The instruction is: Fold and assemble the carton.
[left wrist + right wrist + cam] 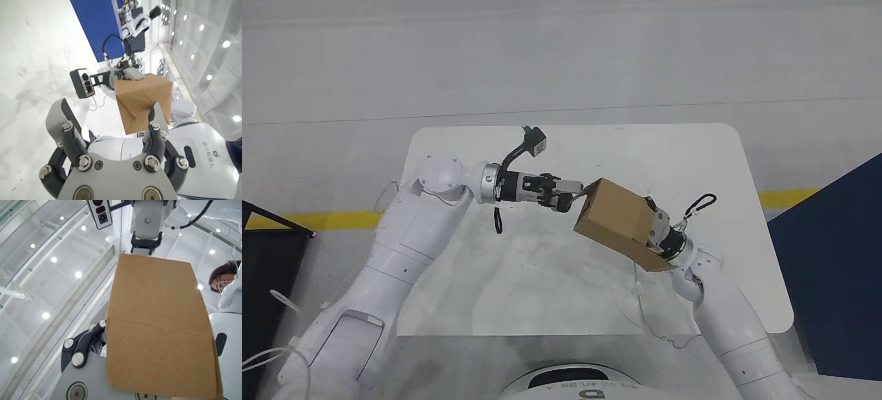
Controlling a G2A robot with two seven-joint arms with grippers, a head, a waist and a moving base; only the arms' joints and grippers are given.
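Observation:
A brown cardboard carton (614,222) is held tilted above the middle of the white table (502,290), its flaps folded shut on the end seen in the left wrist view (143,98). My right gripper (655,230) is shut on the carton's right end; it also appears at the far end of the carton (132,75). My left gripper (570,194) is open at the carton's left end, and one fingertip (155,111) rests against the folded end face. In the right wrist view the carton (158,332) covers my right fingers, with the left gripper (144,252) beyond its far edge.
The table's rounded edges lie close on the right (762,200) and front. A dark blue panel (842,260) stands off the table's right side, and a black frame (262,240) off its left. Bare tabletop lies under and in front of the carton.

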